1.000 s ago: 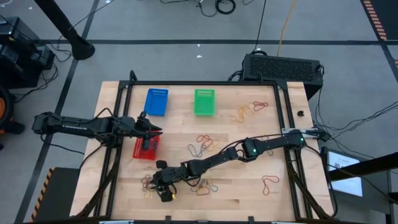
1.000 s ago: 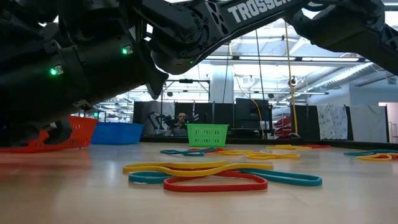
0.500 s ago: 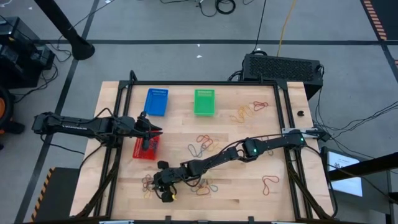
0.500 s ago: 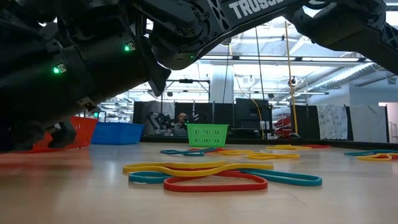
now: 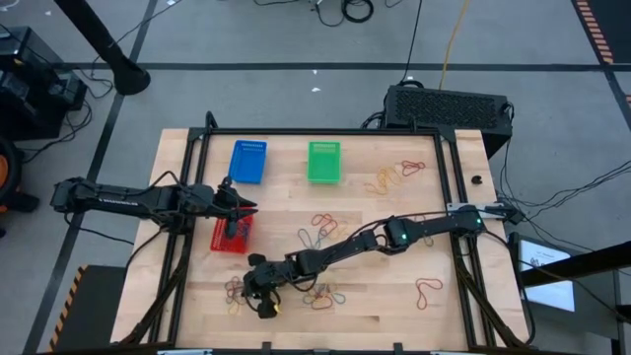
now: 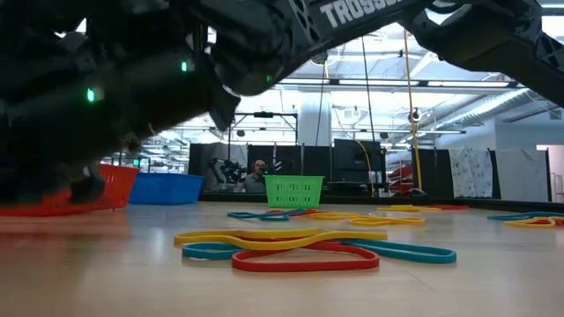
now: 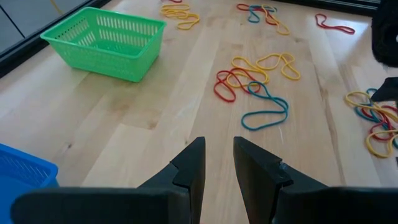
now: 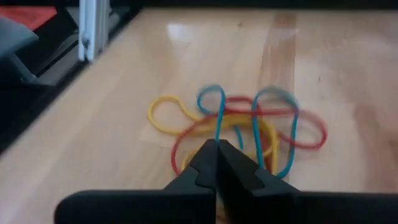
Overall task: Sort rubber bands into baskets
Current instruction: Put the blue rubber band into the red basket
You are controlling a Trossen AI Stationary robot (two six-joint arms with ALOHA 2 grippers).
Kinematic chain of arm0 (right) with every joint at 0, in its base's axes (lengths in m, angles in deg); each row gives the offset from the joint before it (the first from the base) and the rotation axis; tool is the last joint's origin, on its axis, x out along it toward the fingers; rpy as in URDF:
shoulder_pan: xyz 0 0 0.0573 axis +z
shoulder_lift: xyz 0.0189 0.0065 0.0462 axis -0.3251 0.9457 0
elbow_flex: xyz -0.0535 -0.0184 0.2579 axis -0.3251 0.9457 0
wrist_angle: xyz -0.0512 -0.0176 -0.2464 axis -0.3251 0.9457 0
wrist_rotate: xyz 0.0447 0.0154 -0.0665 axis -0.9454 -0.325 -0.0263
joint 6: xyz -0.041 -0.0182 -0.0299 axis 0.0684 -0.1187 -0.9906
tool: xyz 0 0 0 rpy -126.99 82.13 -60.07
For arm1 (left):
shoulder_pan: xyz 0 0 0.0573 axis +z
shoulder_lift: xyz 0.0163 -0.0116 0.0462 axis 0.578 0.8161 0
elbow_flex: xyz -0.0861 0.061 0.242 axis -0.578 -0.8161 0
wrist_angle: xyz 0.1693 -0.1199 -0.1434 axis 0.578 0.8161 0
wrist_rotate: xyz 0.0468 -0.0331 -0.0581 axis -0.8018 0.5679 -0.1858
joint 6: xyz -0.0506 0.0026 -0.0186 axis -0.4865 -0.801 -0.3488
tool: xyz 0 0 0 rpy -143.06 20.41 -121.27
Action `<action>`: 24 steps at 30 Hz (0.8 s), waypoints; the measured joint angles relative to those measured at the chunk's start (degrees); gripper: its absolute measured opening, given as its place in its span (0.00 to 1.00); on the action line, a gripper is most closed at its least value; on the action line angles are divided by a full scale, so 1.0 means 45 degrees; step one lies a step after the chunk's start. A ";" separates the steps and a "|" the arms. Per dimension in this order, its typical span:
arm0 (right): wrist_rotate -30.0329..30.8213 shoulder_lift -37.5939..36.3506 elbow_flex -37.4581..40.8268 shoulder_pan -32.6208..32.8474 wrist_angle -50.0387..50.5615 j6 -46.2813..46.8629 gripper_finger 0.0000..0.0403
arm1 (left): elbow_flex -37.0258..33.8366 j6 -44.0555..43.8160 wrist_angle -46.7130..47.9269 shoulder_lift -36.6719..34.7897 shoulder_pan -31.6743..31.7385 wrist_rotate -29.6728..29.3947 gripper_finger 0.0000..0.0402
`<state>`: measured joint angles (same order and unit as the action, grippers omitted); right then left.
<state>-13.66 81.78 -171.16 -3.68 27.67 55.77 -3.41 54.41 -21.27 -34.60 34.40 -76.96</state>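
Your right gripper (image 8: 216, 147) pinches a thin blue rubber band (image 8: 219, 118) in a tangled pile near the wooden table's (image 5: 394, 296) front edge; your left gripper (image 7: 217, 163), slightly parted, hovers over the red mesh basket (image 5: 231, 236).

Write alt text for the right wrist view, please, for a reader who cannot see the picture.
The right gripper is shut on a blue rubber band at the near edge of a tangled pile of blue, red and yellow rubber bands lying on the wooden table. A metal frame post stands at the table's edge beyond the pile.
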 joint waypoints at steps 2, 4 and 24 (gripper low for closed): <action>0.0000 -0.0274 0.0000 -0.0060 -0.0067 0.0001 0.00 | 0.0000 0.0000 0.0057 0.0000 0.0000 0.0001 0.22; 0.0015 -0.0656 0.0000 -0.0127 -0.0167 0.0010 0.00 | 0.0000 0.0000 0.0101 0.0005 0.0000 0.0001 0.22; 0.2141 -0.2499 -0.0010 0.0477 -0.1445 -0.1871 0.00 | 0.0005 0.0000 0.0379 0.0000 0.0000 0.0001 0.22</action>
<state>-4.02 70.54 -171.20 -1.53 21.17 47.35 -3.39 54.41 -19.56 -34.60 34.40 -76.96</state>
